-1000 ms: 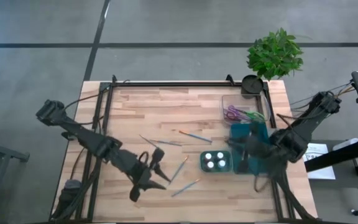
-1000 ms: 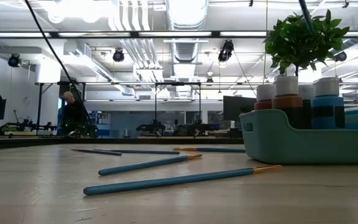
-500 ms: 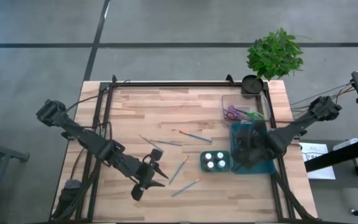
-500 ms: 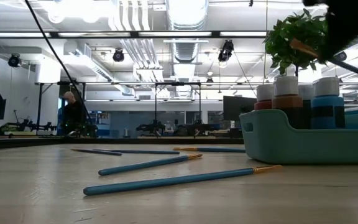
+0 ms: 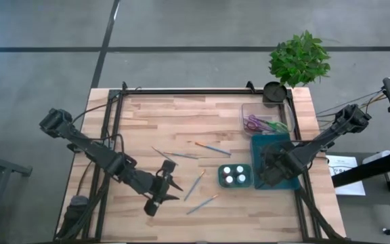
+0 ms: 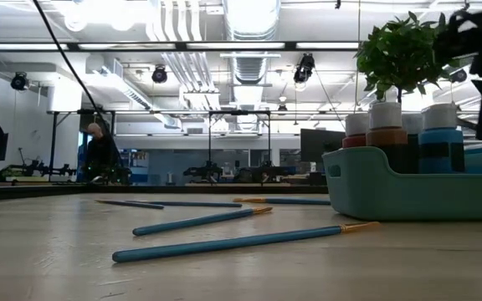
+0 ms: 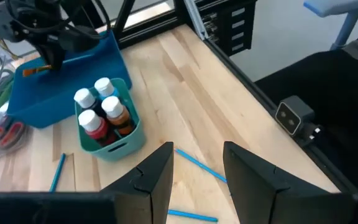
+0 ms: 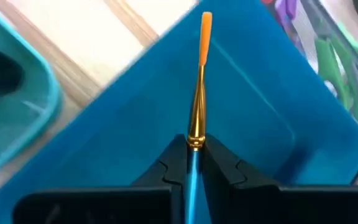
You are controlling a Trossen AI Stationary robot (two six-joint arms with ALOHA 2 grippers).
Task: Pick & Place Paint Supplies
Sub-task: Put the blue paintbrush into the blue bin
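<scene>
My right gripper (image 8: 195,149) is shut on a blue-handled paintbrush (image 8: 199,93) over the blue bin (image 5: 284,177) by the table's right edge. Its orange bristles (image 8: 205,28) point into the bin. The left gripper (image 5: 170,186) hovers open near the table's near edge, its fingers either side of a blue brush (image 7: 199,168) lying flat below it. Three more brushes (image 5: 195,183) (image 5: 202,203) (image 5: 212,148) lie flat on the wood. A small teal tray (image 5: 235,177) left of the bin holds several white-capped paint bottles (image 7: 103,112). My right gripper pinches the brush between its two fingers on the blue handle just behind the gold ferrule (image 8: 196,138). The brush lies across the fingers, its bristles sticking out to one side. It is lifted clear of the table, above the blue bin's floor (image 8: 253,124).
A clear box with scissors (image 5: 263,123) sits beyond the blue bin, with a black cup (image 5: 274,91) and a potted plant (image 5: 300,57) at the far right corner. A thin dark brush (image 5: 171,154) lies mid-table. A person (image 6: 99,150) stands far behind the table.
The right gripper has carried the brush down over the blue bin. In the low view it has dropped from above the picture to just behind the paint bottles, and the brush has tipped from upright to slanting. The brushes on the table have stayed put.
</scene>
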